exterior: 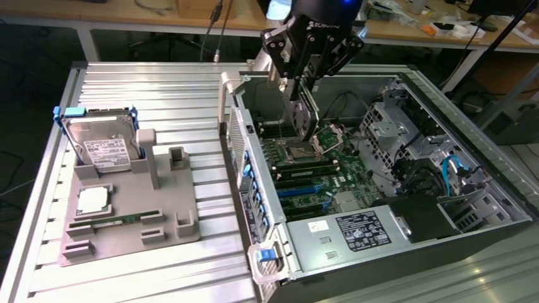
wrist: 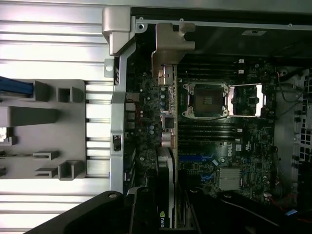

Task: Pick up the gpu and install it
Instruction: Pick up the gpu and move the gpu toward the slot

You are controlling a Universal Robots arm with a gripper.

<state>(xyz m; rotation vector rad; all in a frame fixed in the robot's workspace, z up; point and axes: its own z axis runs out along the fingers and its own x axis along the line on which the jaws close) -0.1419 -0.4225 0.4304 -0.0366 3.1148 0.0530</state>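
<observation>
A ribbed metal tabletop (exterior: 135, 82) carries everything. An open case (exterior: 240, 136) lies on its side across the tabletop's half on the exterior view's right, with the motherboard (exterior: 324, 167) facing up. A grey tray (exterior: 168, 202) sits near the tabletop's edge on the exterior view's left, well apart from the case.

The gripper (exterior: 302, 88) hangs over the case's far end, its jaws pinching the gpu (exterior: 305, 120). The card hangs on edge over the motherboard, its low end near the CPU socket (exterior: 302, 150). It does not touch the board. In the wrist view its bracket (wrist: 170, 46) points away from the gripper (wrist: 168, 197).

A hard drive (exterior: 105, 148) stands at the tray's far end. A chip (exterior: 93, 200) and a memory stick (exterior: 113, 221) lie nearer.
</observation>
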